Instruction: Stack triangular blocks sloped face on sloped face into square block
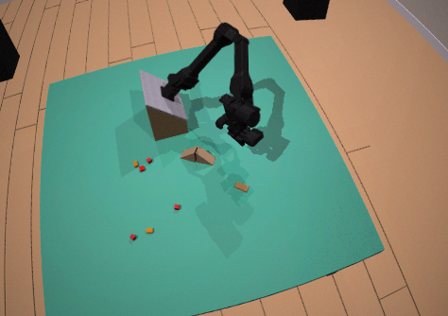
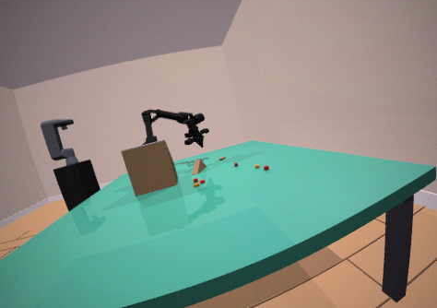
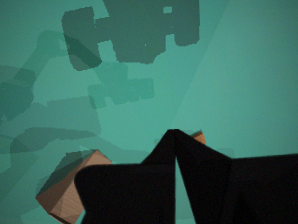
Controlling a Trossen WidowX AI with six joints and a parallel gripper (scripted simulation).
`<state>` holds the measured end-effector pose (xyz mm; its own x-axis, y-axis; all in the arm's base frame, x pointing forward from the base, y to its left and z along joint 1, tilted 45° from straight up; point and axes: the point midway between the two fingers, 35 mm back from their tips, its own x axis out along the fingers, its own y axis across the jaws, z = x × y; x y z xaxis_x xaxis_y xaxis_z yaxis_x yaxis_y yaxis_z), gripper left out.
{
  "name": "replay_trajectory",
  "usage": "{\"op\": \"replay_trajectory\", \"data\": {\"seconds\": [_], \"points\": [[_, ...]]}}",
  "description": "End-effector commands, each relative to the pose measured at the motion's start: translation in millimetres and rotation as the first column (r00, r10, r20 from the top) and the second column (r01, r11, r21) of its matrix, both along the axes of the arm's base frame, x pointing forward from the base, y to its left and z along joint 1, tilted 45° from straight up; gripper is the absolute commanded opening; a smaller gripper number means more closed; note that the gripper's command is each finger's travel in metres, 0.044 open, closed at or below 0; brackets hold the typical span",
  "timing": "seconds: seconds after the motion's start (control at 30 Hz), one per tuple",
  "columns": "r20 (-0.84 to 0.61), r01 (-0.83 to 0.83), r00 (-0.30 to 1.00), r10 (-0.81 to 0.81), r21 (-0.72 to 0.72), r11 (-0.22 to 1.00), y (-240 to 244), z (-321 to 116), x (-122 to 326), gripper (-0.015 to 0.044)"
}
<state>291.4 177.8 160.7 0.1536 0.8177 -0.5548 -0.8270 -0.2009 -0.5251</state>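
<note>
Two light-brown triangular blocks stand close together on the green table, in front of the arm's box. In the top view the left block and the right block make a low peak, with a dark line between them. In the exterior view they overlap as one wedge shape. In the wrist view brown block faces show at the lower left, partly hidden by a finger. My gripper is shut and empty, above the table, to the right of the blocks in the top view.
A flat orange-brown piece lies beyond the blocks. Small red and orange cubes lie left of them, with others farther forward. The arm's base stands on a large brown box.
</note>
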Motion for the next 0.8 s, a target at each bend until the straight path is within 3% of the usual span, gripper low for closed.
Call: {"op": "replay_trajectory", "data": {"seconds": [0.0,0.33,0.77], "points": [[0.129,-0.215,0.963,0.237,-0.164,0.963,-31,-63,-26,0.0],[0.227,-0.448,0.831,0.508,-0.268,0.853,-59,-108,-64,0.0],[0.229,-0.452,0.828,0.512,-0.27,0.85,-59,-108,-64,0.0]]}}
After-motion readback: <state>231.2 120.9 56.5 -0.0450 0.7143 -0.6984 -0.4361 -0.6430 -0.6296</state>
